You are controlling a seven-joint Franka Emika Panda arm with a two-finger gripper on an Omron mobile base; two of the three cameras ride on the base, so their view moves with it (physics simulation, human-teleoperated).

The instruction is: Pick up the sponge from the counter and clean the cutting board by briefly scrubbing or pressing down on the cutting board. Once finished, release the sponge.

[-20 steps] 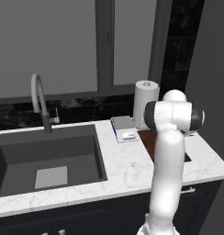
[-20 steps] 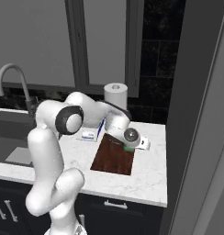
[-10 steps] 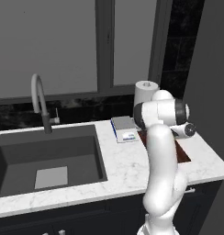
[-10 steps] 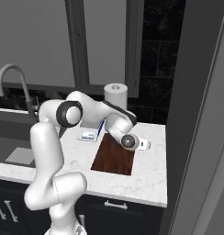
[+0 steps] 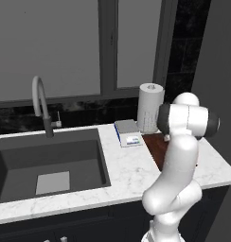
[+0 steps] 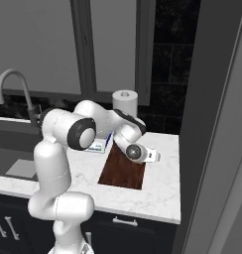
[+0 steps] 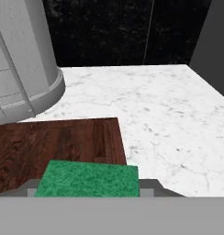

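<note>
While the hand view looks low along the cutting board (image 7: 58,142), the sponge (image 7: 86,180) sits nearest the camera, green top up, over the board near its far right corner with its right end past the board's right edge; the finger tips are hidden behind it, so I cannot tell whether the fingers are clamped on it or spread. Right of the board: bare marble tabletop (image 7: 178,124). Beyond the board's far left corner: paper towel roll (image 7: 22,59) upright on the tabletop, dark backsplash behind it. Right base view: gripper (image 6: 153,157) low at the board's (image 6: 124,172) far right corner, wrist just above the wood; the sponge itself is too small to make out there. Scale (image 6: 99,145), white and blue, lies just beyond the board's far left corner. Left base view: sink (image 5: 46,160) and faucet (image 5: 40,106) well left of the board (image 5: 157,145), scale (image 5: 128,133) between them, the arm covering most of the board.
</note>
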